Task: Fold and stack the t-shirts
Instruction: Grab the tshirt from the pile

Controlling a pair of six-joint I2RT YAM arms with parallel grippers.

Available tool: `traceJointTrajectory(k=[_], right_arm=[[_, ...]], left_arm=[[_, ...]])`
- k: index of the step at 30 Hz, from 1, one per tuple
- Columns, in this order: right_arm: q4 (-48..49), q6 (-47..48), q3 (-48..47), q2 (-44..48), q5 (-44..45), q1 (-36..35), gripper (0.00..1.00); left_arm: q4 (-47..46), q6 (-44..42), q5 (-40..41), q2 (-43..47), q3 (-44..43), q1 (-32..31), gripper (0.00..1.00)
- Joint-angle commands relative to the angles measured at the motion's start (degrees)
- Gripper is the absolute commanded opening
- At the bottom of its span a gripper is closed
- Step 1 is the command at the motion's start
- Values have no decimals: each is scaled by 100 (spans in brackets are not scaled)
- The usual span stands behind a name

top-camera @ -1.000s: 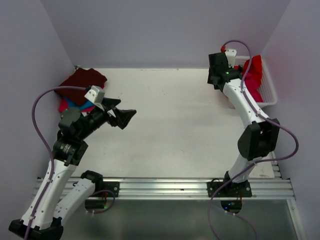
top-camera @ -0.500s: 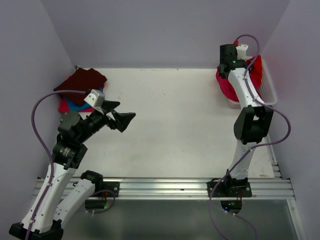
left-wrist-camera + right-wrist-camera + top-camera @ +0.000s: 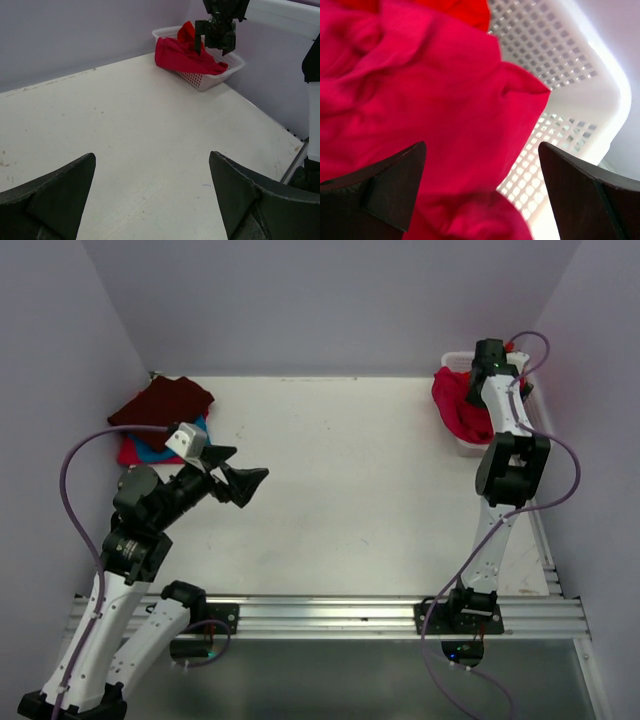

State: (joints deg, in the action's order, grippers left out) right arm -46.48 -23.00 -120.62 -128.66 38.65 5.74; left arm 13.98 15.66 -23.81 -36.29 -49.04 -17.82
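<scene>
Top view, surface: I see a white, scuffed table (image 3: 340, 470) with pale lavender walls (image 3: 300, 300) at the back and both sides, and a metal rail (image 3: 330, 615) along the bottom of the frame.
Top view, stack: at upper left, a dark maroon t-shirt (image 3: 165, 400) lies over a teal blue t-shirt (image 3: 197, 427) and a pink-red t-shirt (image 3: 135, 452).
Top view, basket: at upper right, a crimson-pink t-shirt (image 3: 455, 405) spills over the white basket (image 3: 455, 361).
Top view, left gripper (image 3: 238, 480): left of centre, jaws spread, holding nothing.
Left wrist view: its fingers (image 3: 55, 195) sit wide apart over bare tabletop. The right gripper (image 3: 212, 45) hangs over the basket at the top right.
Right wrist view: jaws are parted above the crimson-pink cloth, not closed on it. A bright red t-shirt (image 3: 455, 7) shows at the top edge, lattice at right.
</scene>
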Motion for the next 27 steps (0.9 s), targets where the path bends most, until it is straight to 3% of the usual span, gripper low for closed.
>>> traceJointTrajectory(k=[1,5,6,12,19,22,23,24,27], right_arm=[[-37,-319,-401,-97,-349,164,99],[-195,-178,-849,-318,-1129,252,99],[5,-143,-754,-300,-1845,296,99],[754,-107,-225,131,-4074,340,99],[719,-828,-173,34,-4630,534,96],[570,-837,-164,-176,-4604,525,77],[535,-811,-190,-238,-4612,534,60],[448,-793,-181,-282,-4569,525,54],[447,-741,-50,-326,-4350,534,52]], left_arm=[[114,-10,131,148,26,-37,100],[132,25,228,298,105,-37,100],[123,33,228,342,113,-37,100],[114,-19,228,386,280,-37,100],[193,-98,254,456,307,-37,100],[175,-89,255,465,316,-37,100],[193,-89,254,465,316,-37,100],[184,-81,246,457,324,-37,100],[184,-72,228,456,307,-37,100]])
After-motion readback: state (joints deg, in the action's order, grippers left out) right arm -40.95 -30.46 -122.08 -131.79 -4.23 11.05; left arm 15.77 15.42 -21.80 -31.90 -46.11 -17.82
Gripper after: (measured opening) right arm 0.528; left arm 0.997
